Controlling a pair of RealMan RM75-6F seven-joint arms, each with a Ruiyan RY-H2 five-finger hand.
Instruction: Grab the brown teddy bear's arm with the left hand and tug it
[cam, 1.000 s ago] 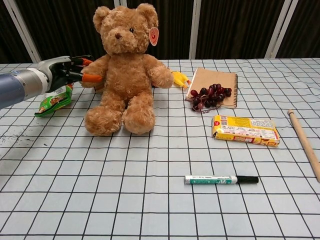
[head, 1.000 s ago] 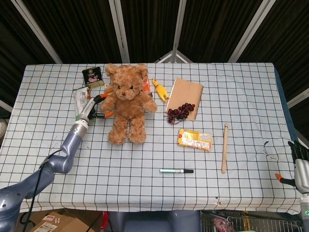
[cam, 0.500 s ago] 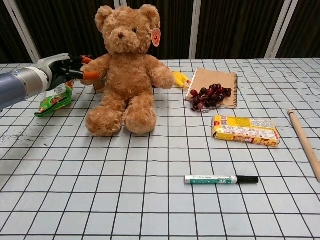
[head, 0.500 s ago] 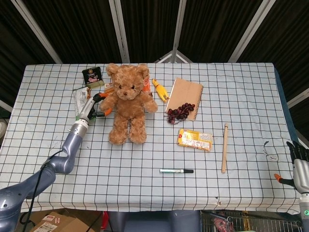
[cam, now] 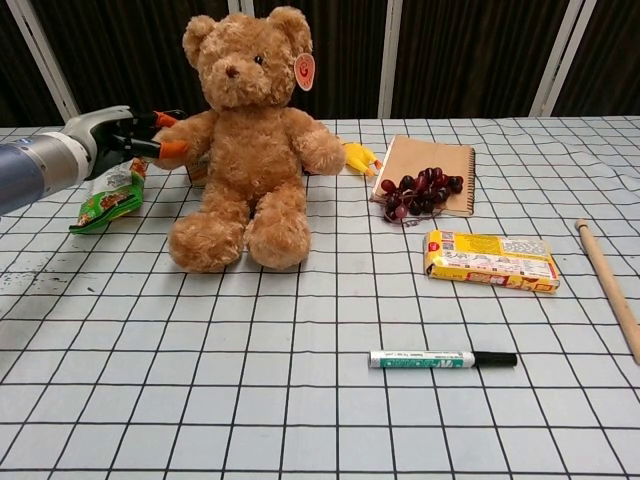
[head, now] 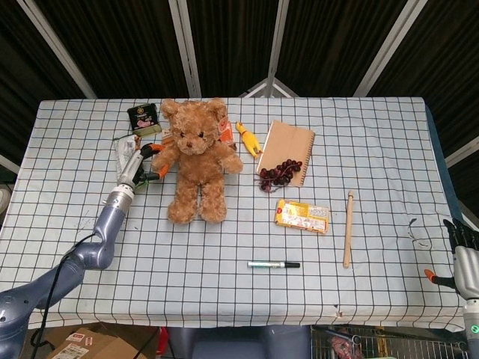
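The brown teddy bear point(cam: 243, 140) sits upright at the far left of the checked worktop point(cam: 300, 400), its arm point(cam: 185, 133) pinched by the left hand point(cam: 128, 140) (orange-tipped fingers point(cam: 172, 150) closed on the fur). The right hand point(head: 464, 262) hangs off the worktop's near right edge; whether its fingers are spread, I cannot tell.

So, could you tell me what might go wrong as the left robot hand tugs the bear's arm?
The left robot hand pinches only the tip of the bear's arm, so it may slip off. The bear sits upright and could topple. A snack bag lies just under the robot hand and might get dragged.
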